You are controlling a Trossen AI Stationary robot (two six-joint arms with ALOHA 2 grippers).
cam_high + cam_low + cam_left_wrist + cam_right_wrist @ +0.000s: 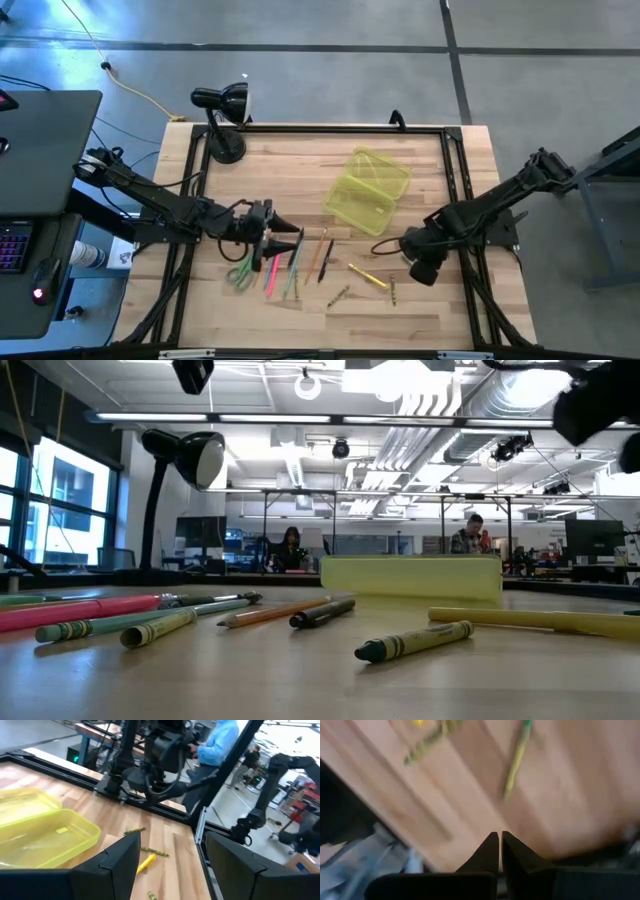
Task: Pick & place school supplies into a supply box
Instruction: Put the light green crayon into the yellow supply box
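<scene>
The supply box (367,188) lies open in the middle of the table, its lid flat beside the tray; it also shows in the left wrist view (45,837) and the low view (410,578). The school supplies (295,262) are scattered on the wood nearer the near edge: green scissors (240,272), pink, green, orange and black pens, a yellow pen (368,276) and short olive crayons (338,295). My left gripper (293,240) (172,840) hovers open above the pens and holds nothing. My right gripper (418,268) (499,836) is shut and empty, above the table's right near part.
A black desk lamp (222,110) stands at the far left corner. Black frame rails (452,170) run along the table's edges. A dark desk with a laptop (40,150) sits left of the table. People show in the room beyond (290,545). Bare wood lies along the far side.
</scene>
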